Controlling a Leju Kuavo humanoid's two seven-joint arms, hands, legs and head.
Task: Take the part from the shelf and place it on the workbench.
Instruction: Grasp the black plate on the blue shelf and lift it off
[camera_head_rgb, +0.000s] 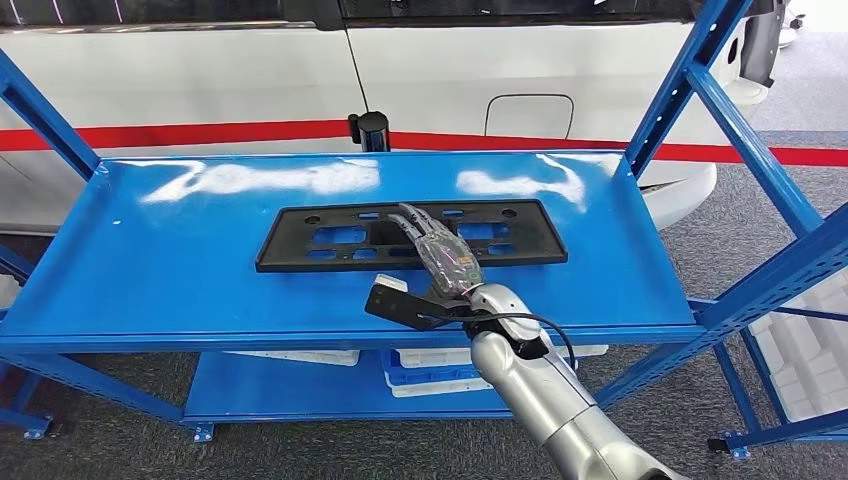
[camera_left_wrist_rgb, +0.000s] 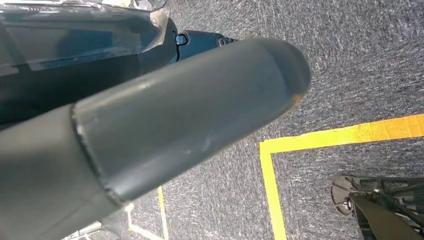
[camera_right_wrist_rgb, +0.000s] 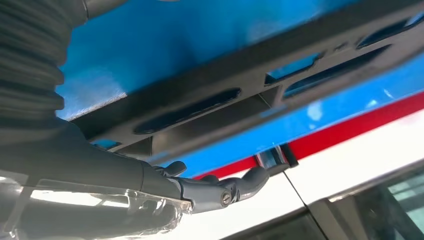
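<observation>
A blue metal shelf (camera_head_rgb: 150, 260) stands in front of a white vehicle (camera_head_rgb: 220, 80) that has a red stripe (camera_head_rgb: 200, 133) along its side. On the shelf's upper level, a little right of the middle, lies the part (camera_head_rgb: 300, 240): a flat, black, rectangular plastic frame with several slots cut through it, its long side running left to right.

The robot's silver right arm (camera_head_rgb: 560, 400) reaches in from the near right. Its right hand (camera_head_rgb: 440, 255) is stretched out flat over the near edge of the part, fingers (camera_head_rgb: 412, 222) extended forward and lying close together, pointing toward the far side. In the right wrist view the hand (camera_right_wrist_rgb: 150, 185) sits just beside the frame (camera_right_wrist_rgb: 240, 95), its dark fingers (camera_right_wrist_rgb: 235, 187) straight and holding nothing; whether they touch the plastic cannot be told.

On the lower level of the shelf, under the arm, sit white trays (camera_head_rgb: 430, 365).

The left wrist view looks down at grey carpeted floor (camera_left_wrist_rgb: 350, 60) marked with yellow tape (camera_left_wrist_rgb: 345, 137). The left hand's (camera_left_wrist_rgb: 150, 130) thick grey thumb crosses the picture close to the lens; whether the fingers are spread or curled cannot be told.

The floor around the shelf is grey carpet (camera_head_rgb: 730, 230), and a second blue frame (camera_head_rgb: 790, 280) stands at the right.
</observation>
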